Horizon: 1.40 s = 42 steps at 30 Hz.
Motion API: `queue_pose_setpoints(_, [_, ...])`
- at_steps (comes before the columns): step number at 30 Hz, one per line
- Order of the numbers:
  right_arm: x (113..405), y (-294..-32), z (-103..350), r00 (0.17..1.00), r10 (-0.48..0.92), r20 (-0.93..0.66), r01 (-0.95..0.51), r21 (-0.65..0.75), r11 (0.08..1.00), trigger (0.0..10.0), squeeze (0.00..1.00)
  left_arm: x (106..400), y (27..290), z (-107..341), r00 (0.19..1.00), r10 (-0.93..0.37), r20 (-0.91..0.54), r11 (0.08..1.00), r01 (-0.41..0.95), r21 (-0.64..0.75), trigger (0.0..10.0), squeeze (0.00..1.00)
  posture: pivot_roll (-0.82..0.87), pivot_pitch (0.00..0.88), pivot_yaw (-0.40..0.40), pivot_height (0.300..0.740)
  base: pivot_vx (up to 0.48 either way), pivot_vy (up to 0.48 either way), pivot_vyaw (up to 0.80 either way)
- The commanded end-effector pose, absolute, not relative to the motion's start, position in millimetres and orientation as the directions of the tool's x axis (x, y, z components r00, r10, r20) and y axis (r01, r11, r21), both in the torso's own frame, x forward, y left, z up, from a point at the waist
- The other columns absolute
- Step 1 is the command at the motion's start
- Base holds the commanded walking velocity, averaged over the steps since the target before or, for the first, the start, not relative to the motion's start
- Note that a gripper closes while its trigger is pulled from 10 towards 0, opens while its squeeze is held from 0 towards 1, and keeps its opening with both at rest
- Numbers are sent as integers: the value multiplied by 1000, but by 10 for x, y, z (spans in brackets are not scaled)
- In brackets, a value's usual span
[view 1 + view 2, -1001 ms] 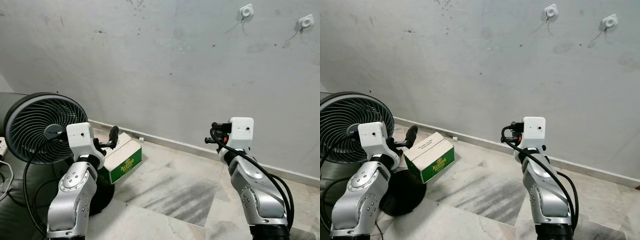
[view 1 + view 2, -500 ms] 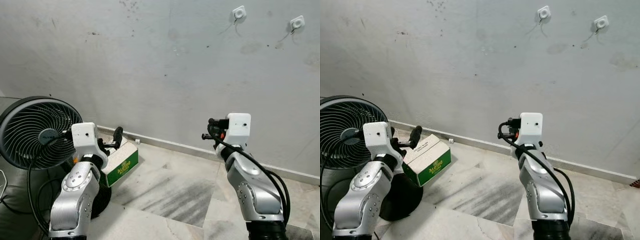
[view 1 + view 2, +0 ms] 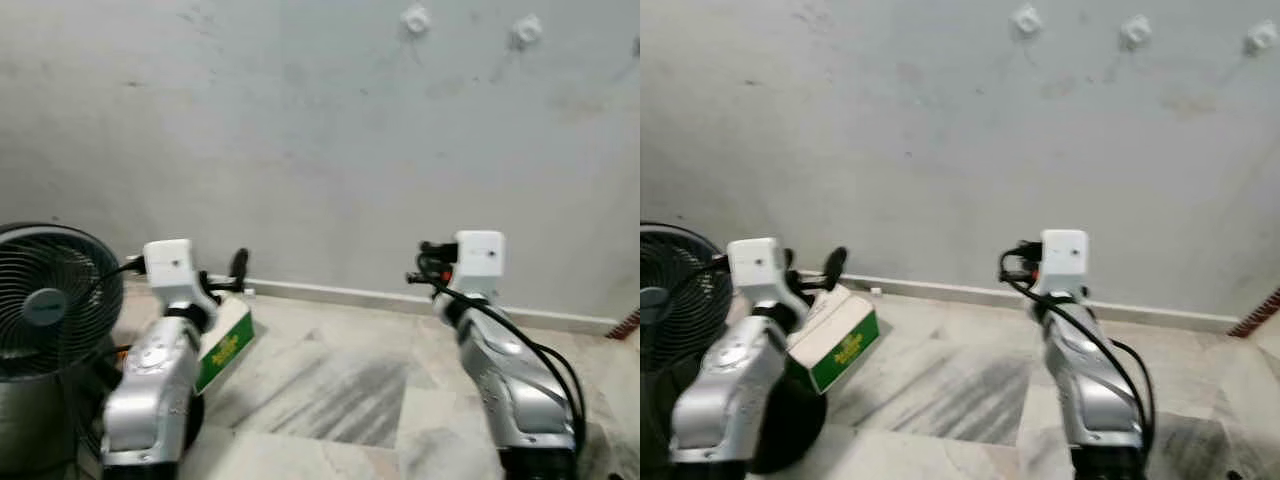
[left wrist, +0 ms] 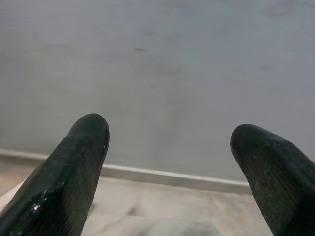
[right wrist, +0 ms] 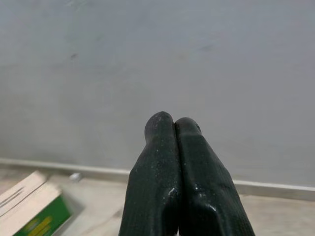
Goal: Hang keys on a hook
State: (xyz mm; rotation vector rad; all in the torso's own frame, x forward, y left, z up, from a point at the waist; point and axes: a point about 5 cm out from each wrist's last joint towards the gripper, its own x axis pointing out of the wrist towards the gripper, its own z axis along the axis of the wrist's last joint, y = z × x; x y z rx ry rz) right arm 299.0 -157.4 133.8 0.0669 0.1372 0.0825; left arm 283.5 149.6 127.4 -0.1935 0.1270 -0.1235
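High on the grey wall sit three small white hooks, one (image 3: pixel 415 18) nearest the middle, a second (image 3: pixel 527 30) to its right and a third (image 3: pixel 1260 38) further right. My left gripper (image 4: pixel 170 132) is open, held at chest height and pointing at the wall; one of its black fingers (image 3: pixel 238 266) pokes out past the white wrist block. My right gripper (image 5: pixel 173 120) is shut, fingers pressed together with nothing showing between them, also aimed at the wall well below the hooks. The head views are blurred.
A black floor fan (image 3: pixel 40 300) stands at the far left. A green and white carton (image 3: pixel 225 340) lies on the marble floor (image 3: pixel 340 390) beside my left arm. A white skirting (image 3: pixel 350 293) runs along the wall's foot. Something reddish (image 3: pixel 630 325) leans at the right edge.
The whole picture has shifted: the camera turned right, so the fan and hooks slid left and a third hook came into sight. Both arms keep their raised pose.
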Motion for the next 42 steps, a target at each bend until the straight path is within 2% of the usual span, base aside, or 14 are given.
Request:
queue_pose_setpoints(1, [2997, -1511, 1390, 988, 104, -113, -95, 81, 992, 10000, 0, 2831, 1573, 1263, 986, -113, -124, 979, 88, -186, 10000, 0, -19, 17, 42, 740, 0, 0, -769])
queue_pose_setpoints(19, [3007, -1489, 1385, 988, 105, -113, -97, 79, 992, 10000, 0, 2849, 1605, 1271, 986, -108, -129, 968, 75, -241, 10000, 0, -15, 18, 47, 740, 0, 0, -780])
queue_pose_setpoints(23, [3002, -1472, 1376, 987, 106, -118, -99, 70, 993, 10000, 0, 2844, 1586, 1285, 984, -133, -122, 962, 98, -254, 10000, 0, -14, 16, 48, 740, 0, 0, 0])
queue_pose_setpoints(30, [2989, -1451, 1377, 985, 116, -126, -103, 106, 989, 10000, 0, 2843, 1591, 1285, 982, -142, -126, 954, 102, -280, 10000, 0, -11, 14, 49, 740, 331, 0, 0])
queue_pose_setpoints(34, [3000, -1478, 1346, 984, 79, -158, -78, 11, 997, 10000, 0, 2838, 1575, 1280, 979, -159, -128, 951, 117, -288, 10000, 0, -13, 11, 51, 740, 357, 0, 0])
queue_pose_setpoints(38, [2989, -1475, 1384, 986, 109, -130, -102, 59, 993, 10000, 0, 2833, 1542, 1279, 976, -174, -128, 946, 130, -296, 10000, 0, -13, 11, 51, 740, 378, 189, 0])
queue_pose_setpoints(42, [2999, -1481, 1389, 986, 105, -130, -100, 47, 994, 10000, 0, 2843, 1504, 1270, 973, -191, -131, 941, 143, -305, 10000, 0, -21, 3, 52, 740, 380, 282, 0])
